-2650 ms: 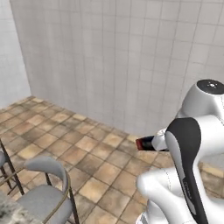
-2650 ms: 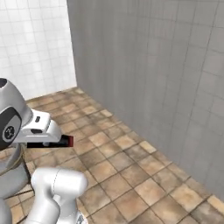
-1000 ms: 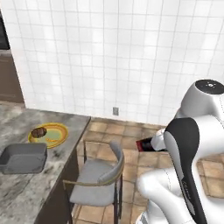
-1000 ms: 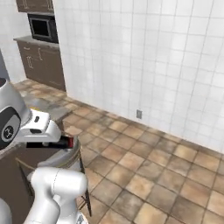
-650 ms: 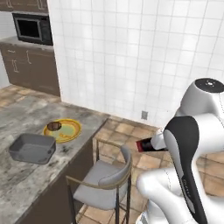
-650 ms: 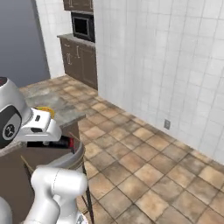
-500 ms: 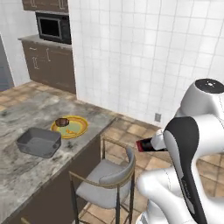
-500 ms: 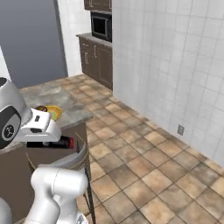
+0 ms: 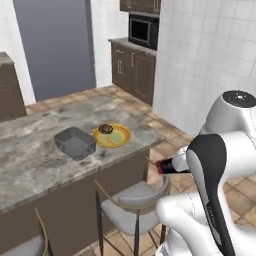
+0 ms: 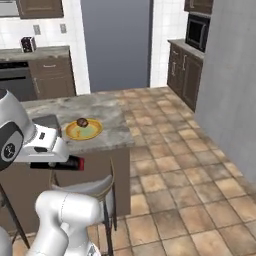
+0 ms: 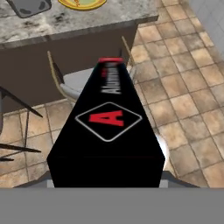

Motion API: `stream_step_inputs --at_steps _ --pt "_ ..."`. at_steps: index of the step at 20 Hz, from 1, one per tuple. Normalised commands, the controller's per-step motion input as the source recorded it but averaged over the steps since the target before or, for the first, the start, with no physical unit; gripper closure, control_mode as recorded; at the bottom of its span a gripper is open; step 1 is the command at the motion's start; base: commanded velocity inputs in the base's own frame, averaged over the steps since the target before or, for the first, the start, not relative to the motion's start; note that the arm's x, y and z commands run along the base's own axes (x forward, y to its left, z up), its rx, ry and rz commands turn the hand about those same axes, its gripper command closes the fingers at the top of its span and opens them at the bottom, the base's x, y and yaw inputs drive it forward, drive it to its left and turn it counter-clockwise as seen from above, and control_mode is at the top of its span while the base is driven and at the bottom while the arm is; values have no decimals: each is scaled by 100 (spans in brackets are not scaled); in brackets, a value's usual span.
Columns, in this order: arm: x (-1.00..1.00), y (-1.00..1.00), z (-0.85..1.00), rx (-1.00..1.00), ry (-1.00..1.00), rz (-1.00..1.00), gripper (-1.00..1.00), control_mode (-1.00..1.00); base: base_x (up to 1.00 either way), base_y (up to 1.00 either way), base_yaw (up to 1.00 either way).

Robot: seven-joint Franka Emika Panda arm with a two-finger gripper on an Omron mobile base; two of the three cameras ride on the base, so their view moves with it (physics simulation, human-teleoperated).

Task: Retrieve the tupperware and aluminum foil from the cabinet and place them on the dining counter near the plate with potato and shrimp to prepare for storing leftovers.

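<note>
My gripper (image 10: 51, 162) is shut on the aluminum foil (image 11: 107, 131), a long black box with a red end that hides the fingertips in the hand view. The box's red end (image 9: 167, 166) pokes out beside my arm, short of the dining counter (image 9: 35, 160). On that marble top the grey tupperware (image 9: 75, 141) lies right beside the yellow plate (image 9: 112, 136), which carries the brown potato (image 9: 105, 129). The shrimp is too small to make out. The plate (image 10: 84, 130) and potato (image 10: 82, 122) sit near the counter's end. I cannot tell which wall cabinet is the task's.
A grey chair (image 9: 132, 210) stands at the counter's near side, under the foil (image 10: 57, 164). A second chair (image 9: 25, 245) is at the lower left. A microwave (image 9: 144, 30) and brown base cabinets (image 9: 132, 70) line the far wall. Tiled floor (image 10: 190, 165) lies open to the right.
The whole scene has swung as the base moved: the dining counter with tub and plate has come in front of me. The foil stays in my gripper.
</note>
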Motion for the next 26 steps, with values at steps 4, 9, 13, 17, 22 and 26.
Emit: stream_step_inputs --at_steps 4,9,13,17,22,26 --pt "0 0 0 0 0 0 100 100 93 -56 59" --pt "0 0 0 0 0 0 100 100 83 -72 54" --pt "0 0 0 0 0 0 100 100 79 -78 51" --pt "0 0 0 0 0 0 100 100 77 -72 49" --pt "35 -54 0 11 -10 18 100 -100 14 -12 8" --pt "24 -75 0 12 -12 1 100 -100 0 0 0"
